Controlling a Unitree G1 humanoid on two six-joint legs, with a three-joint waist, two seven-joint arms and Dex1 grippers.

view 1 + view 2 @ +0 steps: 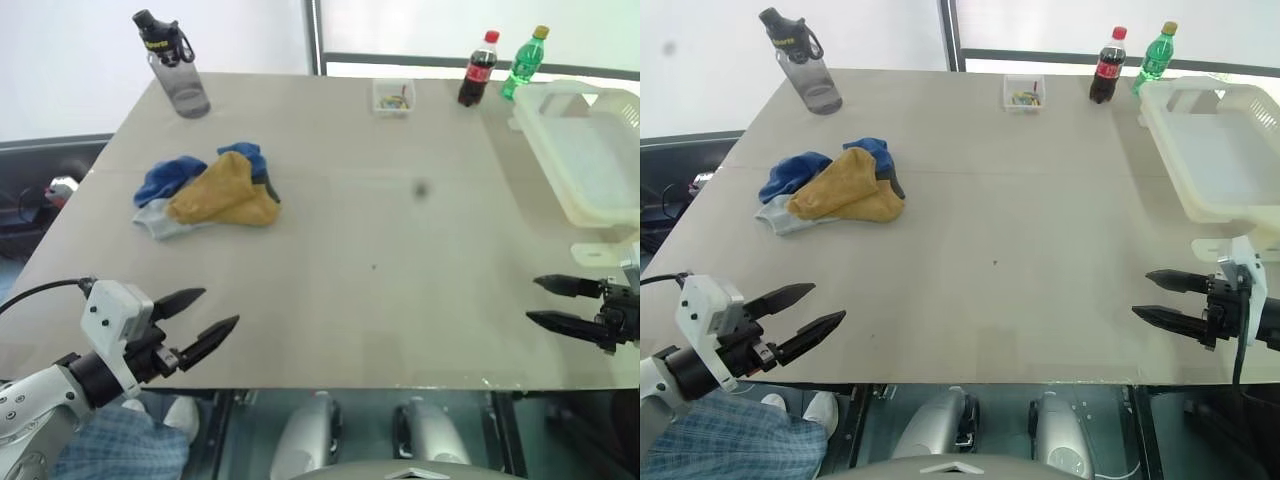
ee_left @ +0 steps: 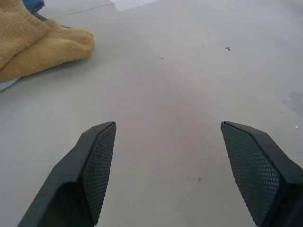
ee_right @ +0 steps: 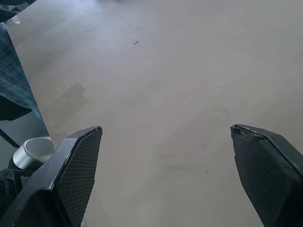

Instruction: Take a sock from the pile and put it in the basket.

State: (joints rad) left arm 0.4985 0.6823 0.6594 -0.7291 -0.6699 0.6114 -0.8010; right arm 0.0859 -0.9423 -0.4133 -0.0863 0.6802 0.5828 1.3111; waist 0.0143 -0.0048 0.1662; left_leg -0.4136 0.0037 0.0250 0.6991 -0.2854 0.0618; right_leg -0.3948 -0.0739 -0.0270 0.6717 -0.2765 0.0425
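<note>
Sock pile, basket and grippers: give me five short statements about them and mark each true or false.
1. A mustard yellow sock lies on top of the pile. True.
2. The basket already has a sock in it. False: no sock shows inside it.
3. The left gripper is shut on a blue sock. False: its jaws are open and hold nothing, near the table's front edge, apart from the pile.
4. The right gripper is open and holds nothing. True.
5. The two drink bottles stand beside the pile. False: the cola bottle and green bottle stand at the table's far edge near the basket.
</note>
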